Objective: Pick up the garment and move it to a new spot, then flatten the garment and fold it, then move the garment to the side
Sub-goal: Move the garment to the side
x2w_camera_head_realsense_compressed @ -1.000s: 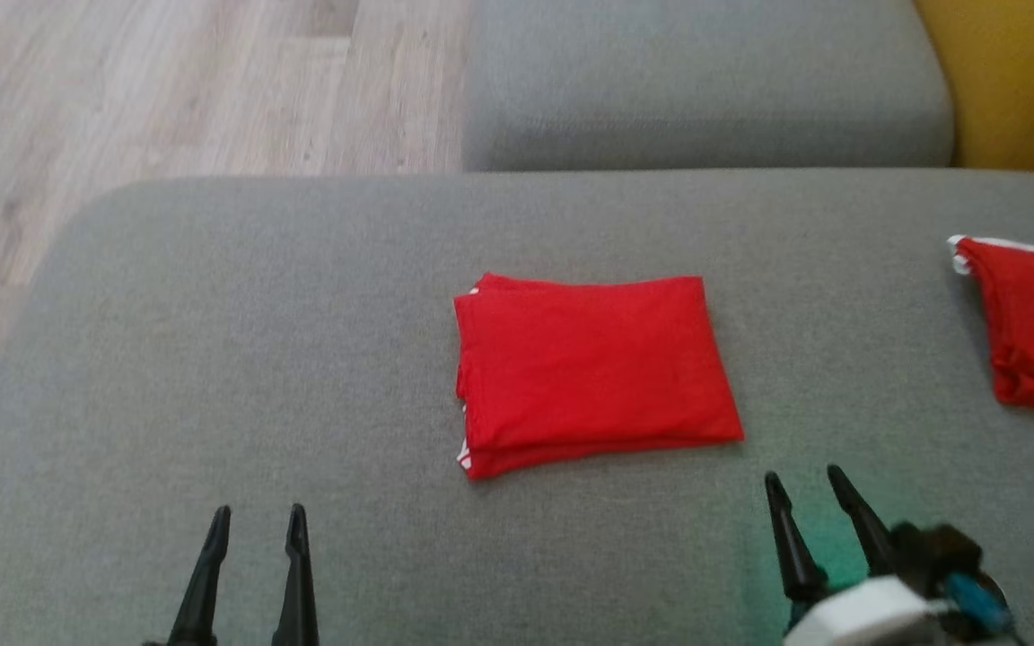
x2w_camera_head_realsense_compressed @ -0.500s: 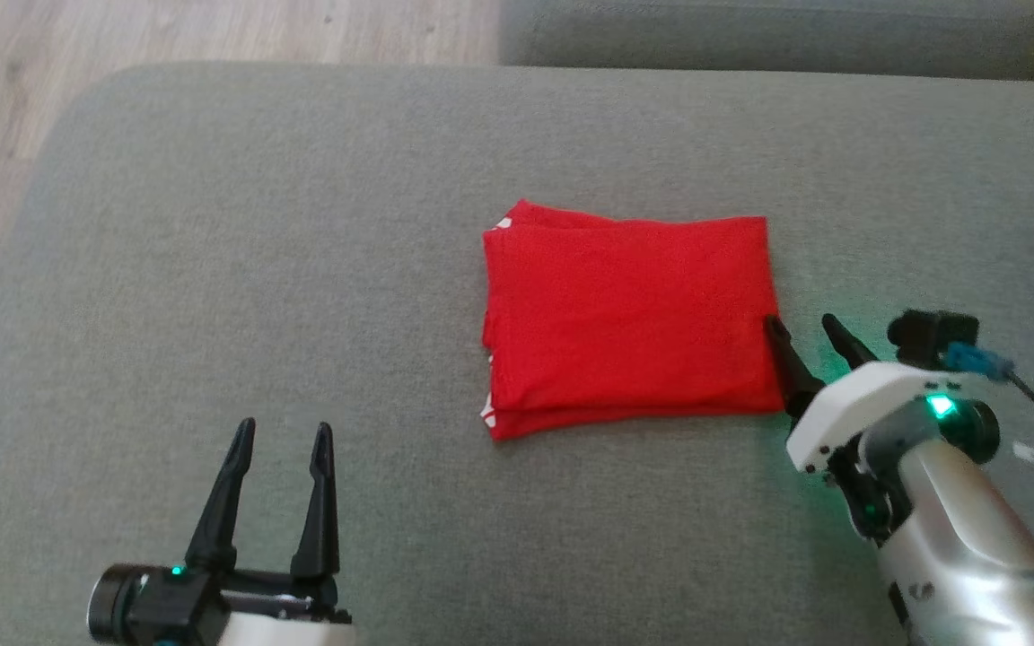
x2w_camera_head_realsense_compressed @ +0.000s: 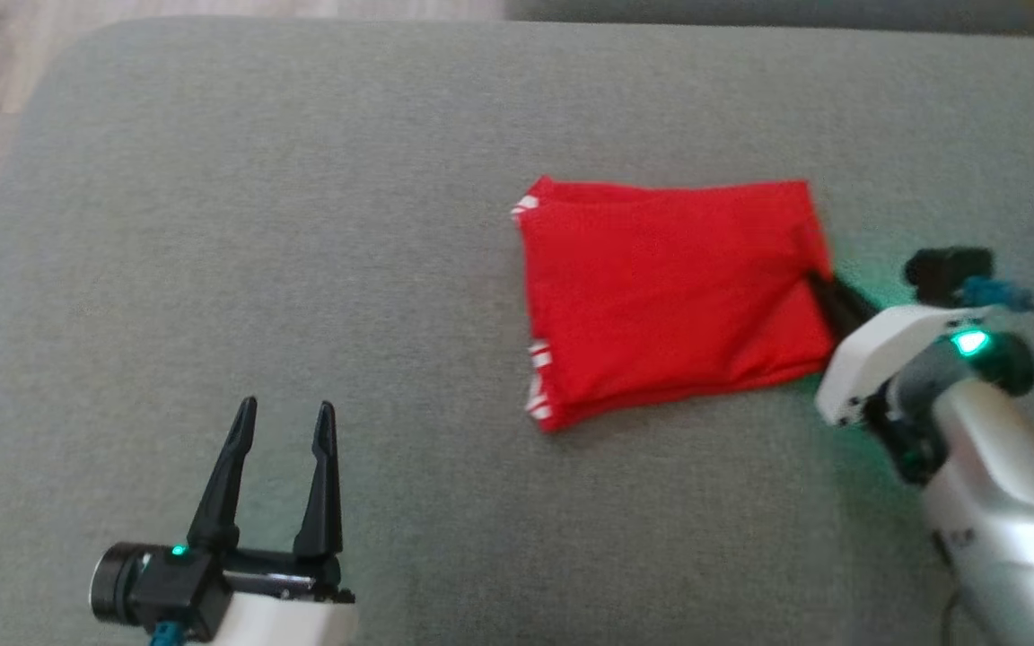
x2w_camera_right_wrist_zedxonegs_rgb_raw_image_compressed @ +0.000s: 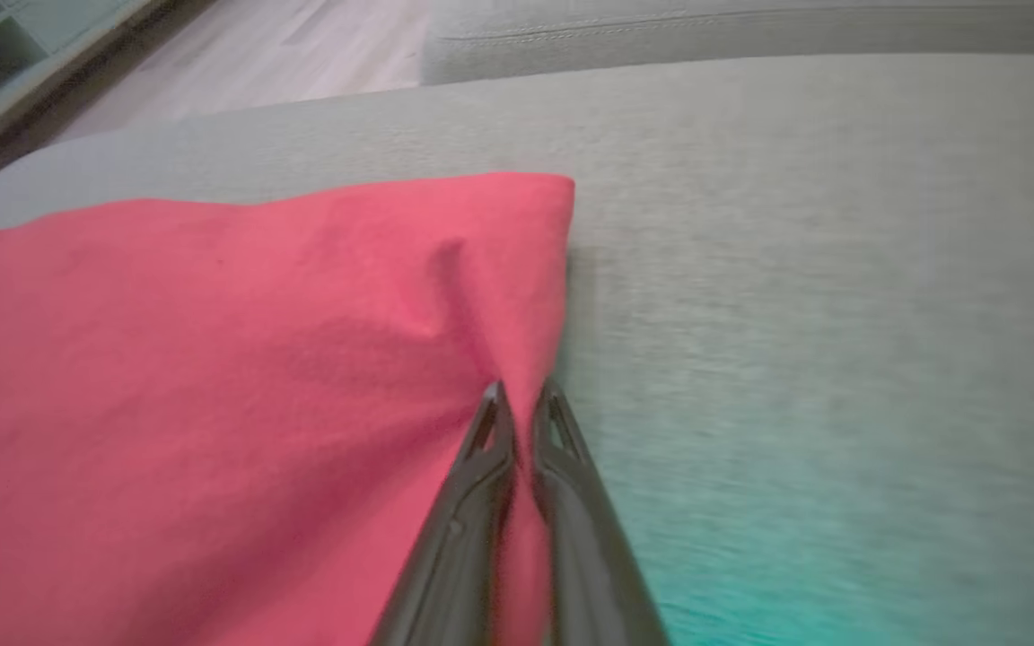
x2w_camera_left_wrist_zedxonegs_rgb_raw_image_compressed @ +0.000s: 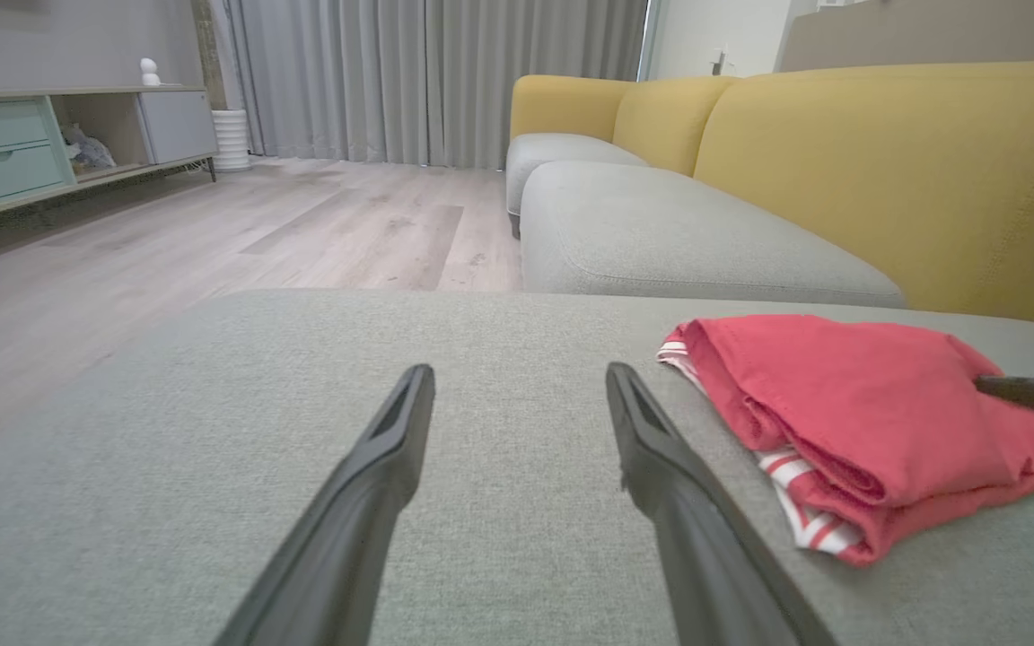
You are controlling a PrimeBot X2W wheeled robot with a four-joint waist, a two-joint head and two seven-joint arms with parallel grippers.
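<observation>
Now the right gripper (x2w_camera_head_realsense_compressed: 818,283), previously spread, is clamped on the folded garment (x2w_camera_head_realsense_compressed: 670,287) at its right edge; move-aside is judged begun, left gripper (x2w_camera_head_realsense_compressed: 288,413) is held spread.

Soft, matt red cloth makes up the garment (x2w_camera_head_realsense_compressed: 670,296), white-striped at one edge; the grey sofa cushion (x2w_camera_head_realsense_compressed: 302,224) beneath it wears a coarse, dull weave. The right end effector (x2w_camera_right_wrist_zedxonegs_rgb_raw_image_compressed: 521,390) has matt dark plastic fingers (x2w_camera_right_wrist_zedxonegs_rgb_raw_image_compressed: 472,520), its forearm (x2w_camera_head_realsense_compressed: 1002,502) a smooth silvery sheen. The floor (x2w_camera_left_wrist_zedxonegs_rgb_raw_image_compressed: 212,224) is pale wood-grain board.
</observation>
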